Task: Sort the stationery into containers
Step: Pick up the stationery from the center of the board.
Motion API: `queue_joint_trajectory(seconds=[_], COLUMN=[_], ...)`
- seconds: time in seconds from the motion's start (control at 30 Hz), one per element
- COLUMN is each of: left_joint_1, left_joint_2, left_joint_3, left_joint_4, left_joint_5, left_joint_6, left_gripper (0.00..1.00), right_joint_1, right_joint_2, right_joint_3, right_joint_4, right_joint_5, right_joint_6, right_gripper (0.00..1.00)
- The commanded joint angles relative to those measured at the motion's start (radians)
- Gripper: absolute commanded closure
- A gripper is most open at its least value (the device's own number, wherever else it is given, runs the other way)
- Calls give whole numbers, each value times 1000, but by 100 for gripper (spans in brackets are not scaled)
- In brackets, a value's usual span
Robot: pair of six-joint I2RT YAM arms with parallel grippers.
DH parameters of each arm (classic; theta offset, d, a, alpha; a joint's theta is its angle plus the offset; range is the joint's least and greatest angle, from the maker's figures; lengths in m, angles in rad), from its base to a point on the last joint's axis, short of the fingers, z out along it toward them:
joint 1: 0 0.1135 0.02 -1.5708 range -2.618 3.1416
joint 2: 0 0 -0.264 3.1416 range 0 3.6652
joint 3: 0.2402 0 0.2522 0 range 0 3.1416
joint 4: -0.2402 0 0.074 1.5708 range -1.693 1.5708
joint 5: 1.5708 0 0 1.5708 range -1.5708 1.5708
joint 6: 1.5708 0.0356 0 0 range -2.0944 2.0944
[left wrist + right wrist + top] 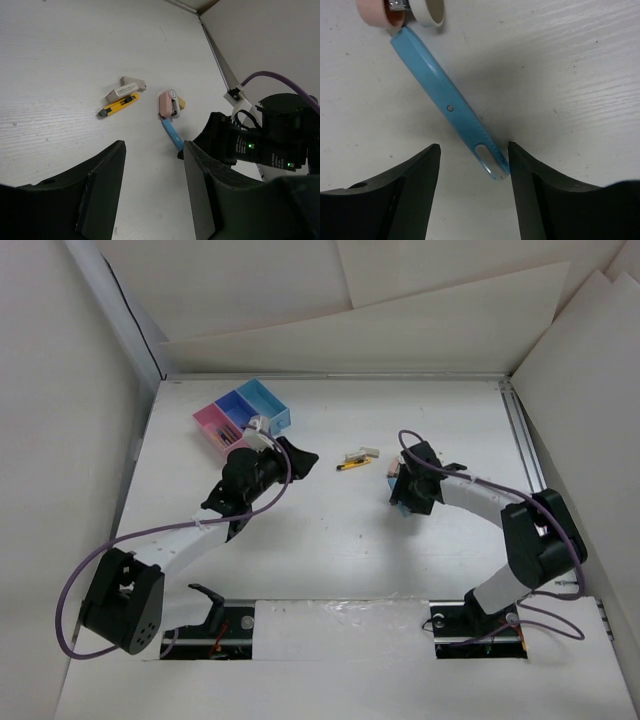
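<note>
The three joined containers stand at the back left: pink point(211, 421), purple-blue point(237, 408) and light blue point(264, 400); thin dark pens lie in the pink one. My left gripper point(303, 455) is open and empty, to the right of the boxes; it also shows in the left wrist view point(154, 150). My right gripper point(474, 150) is open, low over the table, with the near end of a light-blue stick point(442, 97) between its fingers, close to the right finger point(530, 185). A pink-and-white pencil sharpener lies at the stick's far end.
A yellow-and-black cutter-like piece point(119, 105) and two beige erasers point(121, 92) lie mid-table, left of the pink-and-white sharpener point(164, 104) and the blue stick point(172, 132). The right arm point(270, 145) fills that view's right side. White walls enclose the table.
</note>
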Motion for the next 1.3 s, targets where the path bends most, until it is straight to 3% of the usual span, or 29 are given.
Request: queue_joint_trajectory(seconds=[0.0,0.23,0.37,0.6,0.8,0.93,1.13,1.27], left_joint_1=[2,2,2,2,2,2,2,2], left_joint_2=[-23,-22,-45,-45,-14,32,89,124], left_joint_3=[-14,-5,-5,16,27,56,75,96], left_joint_4=[29,9,-1,-41,-60,-60,-25,-24], left_joint_5=[27,38,9,0,35,131,282,336], left_joint_6=[19,10,10,10,19,-4,-40,-62], left_gripper=[54,54,54,54,54,54,54,49], right_joint_1=[57,133,168,242,333,344,344,344], right_joint_2=[21,52,70,67,-133,-305,-301,-261], right_joint_3=[37,60,70,79,44,24,37,60], right_joint_4=[-52,-95,-106,-127,-127,-25,116,195], right_joint_5=[16,71,93,163,211,70,-100,-175], right_joint_6=[10,33,42,83,106,1,-142,-176], right_gripper=[38,58,76,97,99,99,99,99])
